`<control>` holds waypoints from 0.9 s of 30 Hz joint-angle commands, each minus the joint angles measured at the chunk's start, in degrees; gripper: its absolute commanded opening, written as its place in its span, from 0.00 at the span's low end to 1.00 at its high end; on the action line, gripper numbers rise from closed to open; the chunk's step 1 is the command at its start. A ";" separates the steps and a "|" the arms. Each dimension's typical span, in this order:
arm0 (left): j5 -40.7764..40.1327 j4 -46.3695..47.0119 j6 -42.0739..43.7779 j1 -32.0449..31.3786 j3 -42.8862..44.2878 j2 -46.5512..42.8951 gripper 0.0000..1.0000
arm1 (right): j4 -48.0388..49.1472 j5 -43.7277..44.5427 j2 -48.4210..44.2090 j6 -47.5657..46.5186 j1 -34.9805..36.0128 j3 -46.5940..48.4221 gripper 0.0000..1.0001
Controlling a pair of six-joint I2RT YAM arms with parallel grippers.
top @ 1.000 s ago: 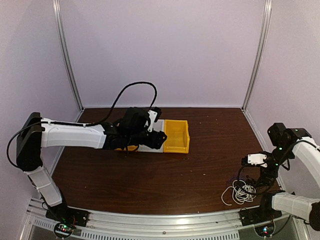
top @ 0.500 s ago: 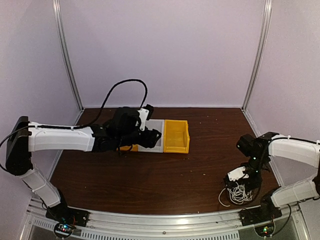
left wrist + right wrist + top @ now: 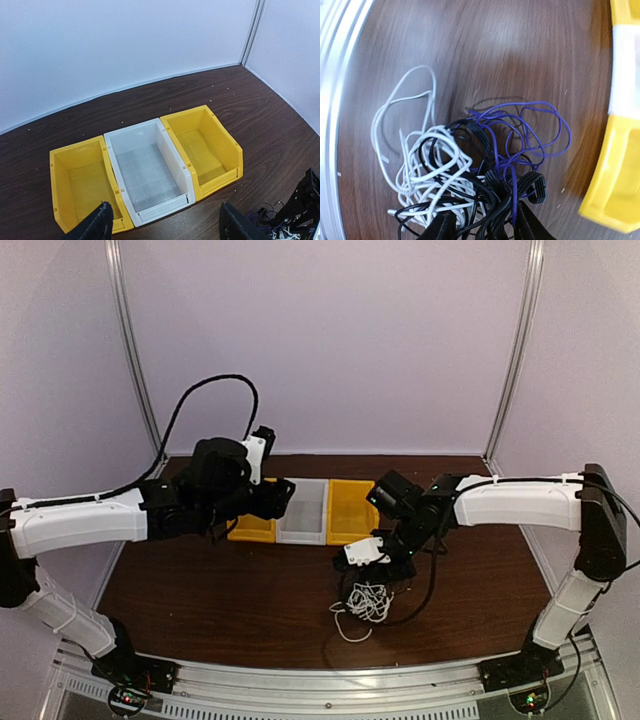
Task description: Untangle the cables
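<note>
Aluminium rail (image 3: pixel 330 680) runs along the near edge of the dark wooden bench (image 3: pixel 200 590). Just beyond it, a little right of centre, the cables (image 3: pixel 370 602) sit in one loose knot. From the wrist view, the tangle is a white cable (image 3: pixel 434 131) looping out to the near side, black strands bunched in the middle, and a purple cable (image 3: pixel 540 105) fanning out towards the bins.

The right arm reaches in from the right side and bends down over the tangle. The right gripper (image 3: pixel 482 227) sits right at the far edge of the heap, its two fingers (image 3: pixel 440 227) either side of the thick black and purple bunch. As far as I can make out they are opening around that bunch, though the tips are cut off at the edge of the close-up. The lower loops lie on the wood.

Further back, three open bins stand in a row, touching side by side: the left yellow bin (image 3: pixel 57 185), the white bin (image 3: pixel 175 155) in the middle and the right yellow bin (image 3: pixel 235 150). The tangle lies near the right yellow one but clear of it.

The left arm stretches in from the left, and the left gripper (image 3: pixel 162 230) is held in the air by the row, its fingers spread wide with nothing between them. Pale lilac walls (image 3: pixel 330 340) close off the far side.
</note>
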 commanded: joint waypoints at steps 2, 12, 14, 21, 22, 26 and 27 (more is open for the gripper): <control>-4.64 -3.39 0.46 -0.09 -1.08 -4.58 0.74 | -0.83 -7.63 5.31 2.48 4.29 10.61 0.48; 13.04 0.87 4.68 -0.18 -11.00 -8.25 0.75 | -5.53 -8.96 -8.51 3.31 -1.82 2.37 0.79; 19.64 3.67 5.78 -0.37 -13.66 -7.79 0.74 | -4.31 -11.81 -13.50 4.79 -4.86 -0.32 0.78; 29.90 12.57 7.72 -2.79 -14.80 0.61 0.74 | 8.44 -13.73 -25.15 11.05 -14.11 -12.72 0.69; 31.18 13.94 7.92 -2.96 -14.27 2.39 0.74 | 10.18 -13.89 -25.43 11.60 -14.72 -13.82 0.65; 33.43 20.00 10.58 -4.20 -11.52 9.20 0.74 | 14.76 -13.63 -24.95 12.83 -15.27 -17.57 0.58; 34.38 22.29 11.12 -4.33 -10.84 11.01 0.74 | 15.80 -13.98 -24.57 13.08 -15.44 -18.17 0.56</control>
